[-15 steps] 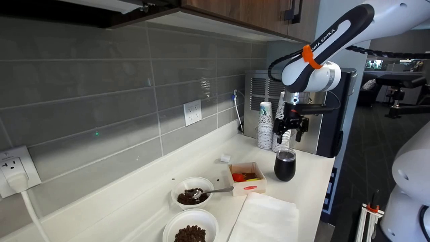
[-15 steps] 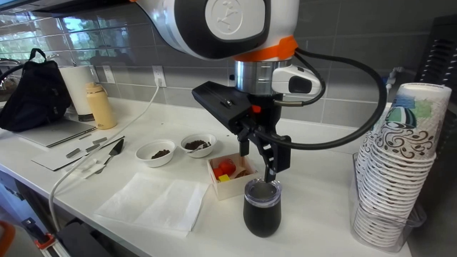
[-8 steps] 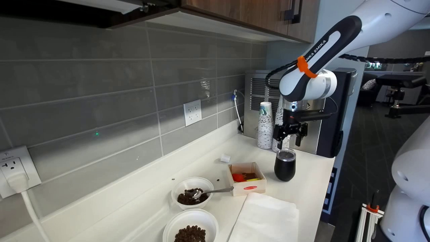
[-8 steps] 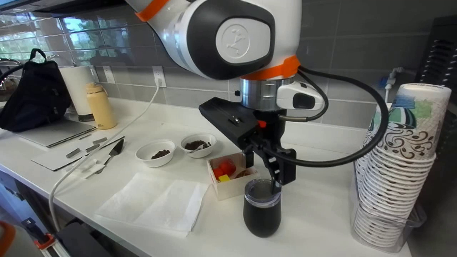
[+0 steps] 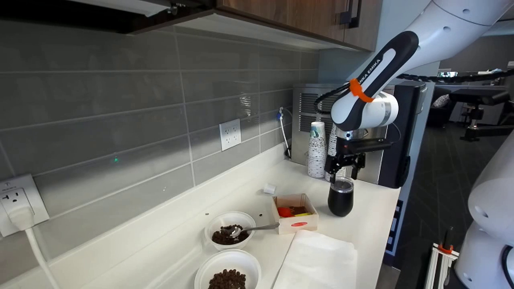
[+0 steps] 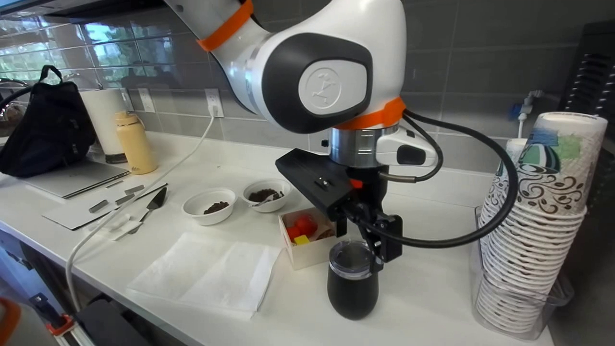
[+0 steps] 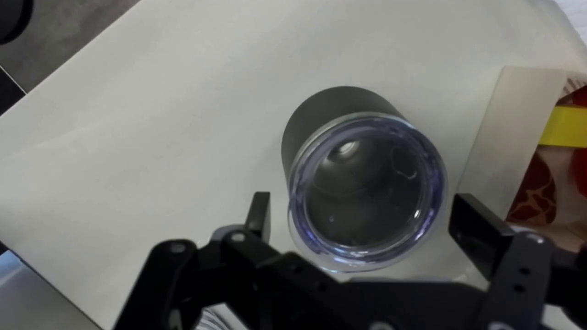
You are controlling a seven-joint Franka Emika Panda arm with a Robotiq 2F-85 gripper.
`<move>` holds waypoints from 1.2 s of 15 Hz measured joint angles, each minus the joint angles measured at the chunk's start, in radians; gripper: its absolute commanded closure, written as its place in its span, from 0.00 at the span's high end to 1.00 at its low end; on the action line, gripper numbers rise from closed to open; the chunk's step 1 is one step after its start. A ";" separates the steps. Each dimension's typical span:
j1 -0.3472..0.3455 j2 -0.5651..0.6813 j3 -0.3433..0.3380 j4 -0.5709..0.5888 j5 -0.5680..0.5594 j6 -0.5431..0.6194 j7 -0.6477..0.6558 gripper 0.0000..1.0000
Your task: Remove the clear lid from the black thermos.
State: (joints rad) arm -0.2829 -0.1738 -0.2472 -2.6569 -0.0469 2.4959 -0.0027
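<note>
Gripper (image 7: 362, 201) sits lower now, nearer thermos (image 6: 353, 297), 2 jaws wide apart w/ nothing held; thermos's lid (image 7: 367, 188) prob. light, stiff, slick: pinch opp. edges.

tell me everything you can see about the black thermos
The black thermos is a short, smooth tumbler with rounded sides and no visible handle. Its plastic-looking clear lid is seated on top; through it the inside looks grey, and any contents can't be made out. It stands upright on the white counter, beside but apart from the pale box. In the wrist view the open gripper straddles the lid without visible contact.
</note>
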 measured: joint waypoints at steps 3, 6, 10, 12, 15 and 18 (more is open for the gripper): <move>0.001 0.020 0.000 0.000 0.020 0.017 -0.001 1.00; 0.001 0.030 0.000 0.000 0.040 0.032 -0.003 1.00; 0.001 0.034 -0.001 0.000 0.060 0.037 -0.006 0.74; 0.001 0.034 -0.002 0.000 0.064 0.037 -0.007 0.62; 0.001 0.034 -0.002 0.001 0.067 0.038 -0.007 0.62; 0.002 0.034 -0.002 0.001 0.067 0.038 -0.007 0.62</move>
State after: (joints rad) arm -0.2808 -0.1397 -0.2488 -2.6560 0.0199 2.5340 -0.0095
